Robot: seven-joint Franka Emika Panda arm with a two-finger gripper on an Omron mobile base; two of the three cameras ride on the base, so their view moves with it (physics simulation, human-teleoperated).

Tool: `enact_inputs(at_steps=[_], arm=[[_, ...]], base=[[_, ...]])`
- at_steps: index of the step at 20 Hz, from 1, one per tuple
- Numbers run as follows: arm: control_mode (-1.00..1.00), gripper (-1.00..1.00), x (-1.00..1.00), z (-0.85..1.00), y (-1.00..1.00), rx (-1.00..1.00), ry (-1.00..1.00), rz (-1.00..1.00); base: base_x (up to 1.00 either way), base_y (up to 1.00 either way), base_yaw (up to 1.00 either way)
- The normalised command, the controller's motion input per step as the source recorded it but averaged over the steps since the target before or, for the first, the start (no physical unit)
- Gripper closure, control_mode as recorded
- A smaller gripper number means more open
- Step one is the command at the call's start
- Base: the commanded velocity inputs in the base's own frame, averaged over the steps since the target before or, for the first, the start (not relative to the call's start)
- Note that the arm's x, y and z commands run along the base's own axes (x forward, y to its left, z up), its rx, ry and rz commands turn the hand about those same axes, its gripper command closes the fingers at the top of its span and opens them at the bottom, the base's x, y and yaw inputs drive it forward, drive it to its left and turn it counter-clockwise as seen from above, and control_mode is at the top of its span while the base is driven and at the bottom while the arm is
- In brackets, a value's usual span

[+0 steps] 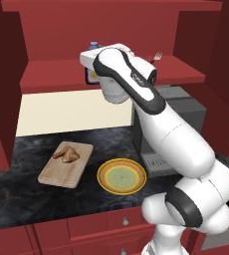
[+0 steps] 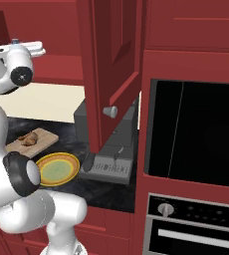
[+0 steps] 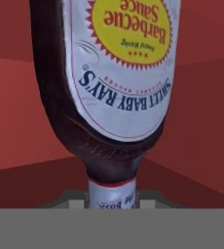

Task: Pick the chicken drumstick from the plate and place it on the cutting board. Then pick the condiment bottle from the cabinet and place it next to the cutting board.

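Looking along your gripper, you see the condiment bottle close ahead; whether it pinches, you cannot tell.

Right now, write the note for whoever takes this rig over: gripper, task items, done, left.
Gripper: up at the cabinet shelf, right at the condiment bottle; the hand view looks along the bottle, which appears upside down there, so the hand is rolled. Whether the fingers have closed on it cannot be told.
Chicken drumstick: lying on the cutting board.
Plate: on the counter to the right of the board in the left base view, with nothing on it.
Done: drumstick moved to the board.
Left: secure the bottle, take it out of the cabinet, set it next to the board.
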Motion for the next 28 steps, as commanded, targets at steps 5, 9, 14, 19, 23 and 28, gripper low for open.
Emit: enact_inputs(at_steps=[5, 9, 14, 19, 23, 28], arm=[[-1.0, 1.0, -0.37, 0.12, -0.11, 0.0, 0.0, -0.02], [-1.0, 1.0, -0.36, 0.11, -0.12, 0.0, 0.0, -0.02], [-1.0, 1.0, -0.36, 0.08, -0.12, 0.0, 0.0, -0.02], [-1.0, 1.0, -0.4, 0.06, -0.13, 0.0, 0.0, -0.02], [-1.0, 1.0, -0.42, 0.03, -0.14, 0.0, 0.01, -0.02], [-1.0, 1.0, -0.45, 0.0, -0.16, 0.0, 0.03, -0.02]], base=[[0.0, 0.0, 0.0], [0.0, 0.0, 0.0], [0.0, 0.0, 0.0], [0.0, 0.0, 0.0], [0.0, 0.0, 0.0], [0.0, 0.0, 0.0]])
